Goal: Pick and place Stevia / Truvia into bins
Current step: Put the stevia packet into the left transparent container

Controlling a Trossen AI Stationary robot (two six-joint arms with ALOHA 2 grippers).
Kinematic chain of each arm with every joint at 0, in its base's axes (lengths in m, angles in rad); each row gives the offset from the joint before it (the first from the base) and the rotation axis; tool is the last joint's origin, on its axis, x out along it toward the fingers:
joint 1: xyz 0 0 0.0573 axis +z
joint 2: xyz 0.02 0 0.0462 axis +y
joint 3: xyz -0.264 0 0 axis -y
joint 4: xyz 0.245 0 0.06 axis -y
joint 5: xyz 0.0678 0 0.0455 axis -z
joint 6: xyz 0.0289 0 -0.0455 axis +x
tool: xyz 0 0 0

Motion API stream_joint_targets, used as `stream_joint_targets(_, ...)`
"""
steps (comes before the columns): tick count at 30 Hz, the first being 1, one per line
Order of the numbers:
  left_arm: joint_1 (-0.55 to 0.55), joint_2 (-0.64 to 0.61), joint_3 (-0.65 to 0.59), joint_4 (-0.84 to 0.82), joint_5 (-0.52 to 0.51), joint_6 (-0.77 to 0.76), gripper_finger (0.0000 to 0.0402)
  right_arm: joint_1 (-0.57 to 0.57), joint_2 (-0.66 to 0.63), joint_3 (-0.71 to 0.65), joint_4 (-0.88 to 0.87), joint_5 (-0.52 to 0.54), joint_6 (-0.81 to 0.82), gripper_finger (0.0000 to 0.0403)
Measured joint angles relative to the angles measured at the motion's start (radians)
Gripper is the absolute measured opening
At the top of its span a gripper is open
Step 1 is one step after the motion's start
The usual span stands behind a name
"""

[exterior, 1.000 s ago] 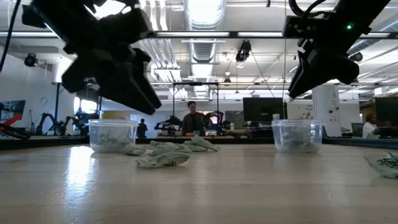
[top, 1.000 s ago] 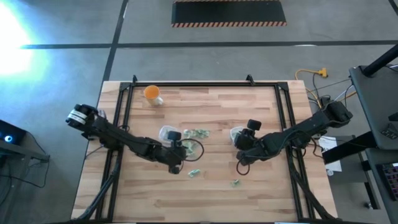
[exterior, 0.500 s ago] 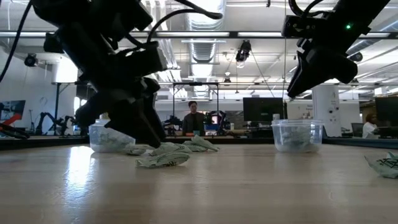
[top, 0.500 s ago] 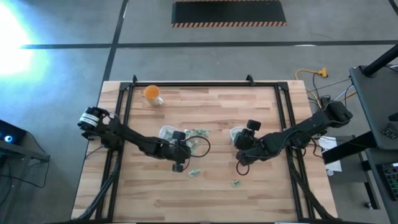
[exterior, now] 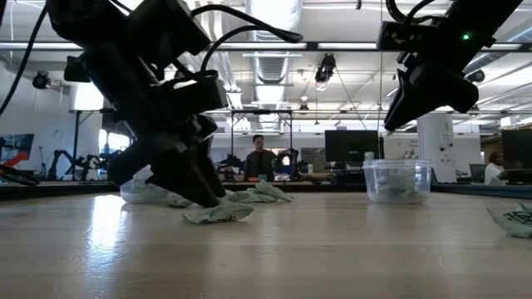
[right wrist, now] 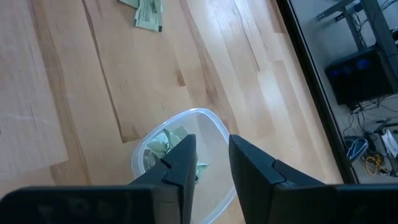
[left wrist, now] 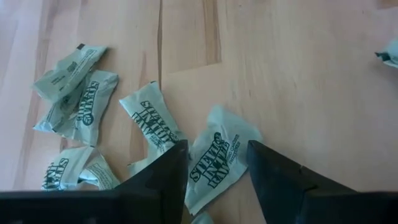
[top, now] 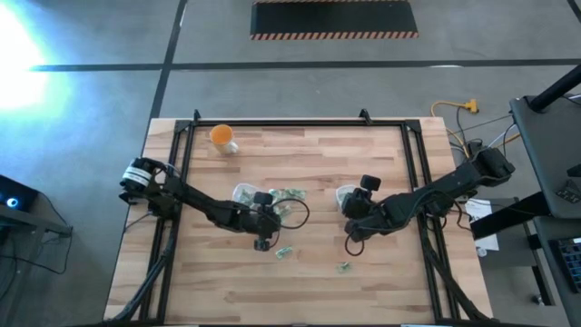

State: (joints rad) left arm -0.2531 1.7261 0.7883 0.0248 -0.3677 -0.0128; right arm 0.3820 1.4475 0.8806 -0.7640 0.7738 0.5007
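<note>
Counter [top: 363,272] first: your two arms reach in from either side, and the loose sachets lie mostly left of centre, so the left arm is the nearer one by far. Next, the bins. The left bin [top: 242,193] sits just beside the cluster of sachets and is partly hidden by your left arm; the right bin [right wrist: 180,149] sits under your right gripper [right wrist: 208,163], already holding a few sachets. That right gripper hangs above its bin with its fingers parted and nothing between them that you can see.

Now your left gripper [left wrist: 214,163]. It is low over the cluster, fingers apart, and one sachet [left wrist: 219,160] lies directly between the two tips, flat on the wood. Its long axis runs diagonally, roughly along the line the fingers point rather than across the gap, so they would probably close on its narrow width. A second sachet [left wrist: 154,119] lies just beside it on the left finger's side, close enough that you might catch both. A few strays [top: 283,252] lie toward the front edge, between the two arms.
</note>
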Motion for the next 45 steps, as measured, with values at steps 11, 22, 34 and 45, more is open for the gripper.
stream_joint_targets(11, 0.012, -0.001, 0.0, -0.004, 0.075, 0.001, 0.0022, 0.0, 0.0, 0.0, 0.002, 0.0, 0.0, 0.0082)
stream_joint_targets(22, 0.011, -0.015, 0.011, -0.018, 0.081, 0.024, 0.0001, 0.0, 0.0, 0.0, 0.004, 0.0, 0.0, 0.0077)
stream_joint_targets(34, -0.029, -0.183, -0.005, -0.023, -0.09, 0.026, 0.0, 0.0, 0.0, -0.005, 0.006, 0.0, -0.004, 0.0074)
stream_joint_targets(45, -0.068, -0.339, -0.012, -0.571, -0.406, -0.393, 0.0, 0.0, 0.0, -0.009, 0.011, -0.015, -0.003, 0.0068)
